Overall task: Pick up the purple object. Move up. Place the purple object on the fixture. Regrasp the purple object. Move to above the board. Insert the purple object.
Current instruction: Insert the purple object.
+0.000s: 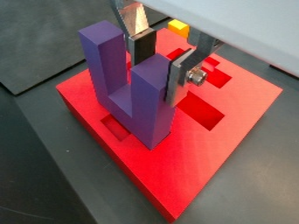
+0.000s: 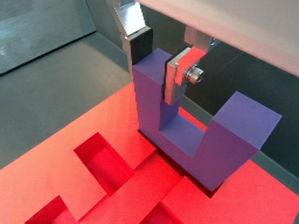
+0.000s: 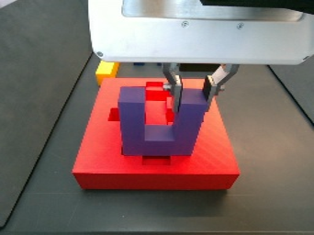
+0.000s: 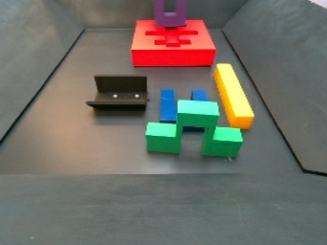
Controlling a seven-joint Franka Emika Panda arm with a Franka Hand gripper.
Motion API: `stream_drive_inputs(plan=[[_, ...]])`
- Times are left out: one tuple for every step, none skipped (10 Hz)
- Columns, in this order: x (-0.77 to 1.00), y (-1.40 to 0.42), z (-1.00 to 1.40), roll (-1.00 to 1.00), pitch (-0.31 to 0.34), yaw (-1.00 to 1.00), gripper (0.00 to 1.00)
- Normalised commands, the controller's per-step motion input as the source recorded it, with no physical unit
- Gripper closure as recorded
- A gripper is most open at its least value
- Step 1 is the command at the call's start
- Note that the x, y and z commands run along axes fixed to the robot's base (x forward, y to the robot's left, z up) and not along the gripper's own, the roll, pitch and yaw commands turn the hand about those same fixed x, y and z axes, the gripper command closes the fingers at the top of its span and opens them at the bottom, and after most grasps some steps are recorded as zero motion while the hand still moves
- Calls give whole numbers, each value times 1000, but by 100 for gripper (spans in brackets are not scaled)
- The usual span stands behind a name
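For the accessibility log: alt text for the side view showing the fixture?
A purple object stands upright on the red board at the far end, the end effector out of view. Nearer lie the black fixture, a yellow bar, and blue and green blocks.

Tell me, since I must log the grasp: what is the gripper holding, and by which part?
The gripper over the board holds the purple object; its fingers clamp one upright prong near its top.
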Motion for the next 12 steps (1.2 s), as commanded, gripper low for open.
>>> stream_drive_inputs(plan=[[0, 0, -60, 296, 0, 0, 100], [0, 0, -14, 313, 0, 3, 100], [0, 0, 0, 317, 0, -23, 100], [-26, -31, 0, 391, 20, -174, 100], [-86, -103, -43, 339, 0, -166, 100], [-40, -71, -74, 201, 0, -109, 100], [-11, -86, -63, 157, 0, -80, 100], [-114, -117, -211, 151, -27, -51, 100], [-151, -149, -374, 73, -97, -31, 100], [0, -194, -611, 0, -137, -31, 100], [0, -174, -843, 0, -179, -31, 100], [23, -117, -831, 0, -149, -14, 100]])
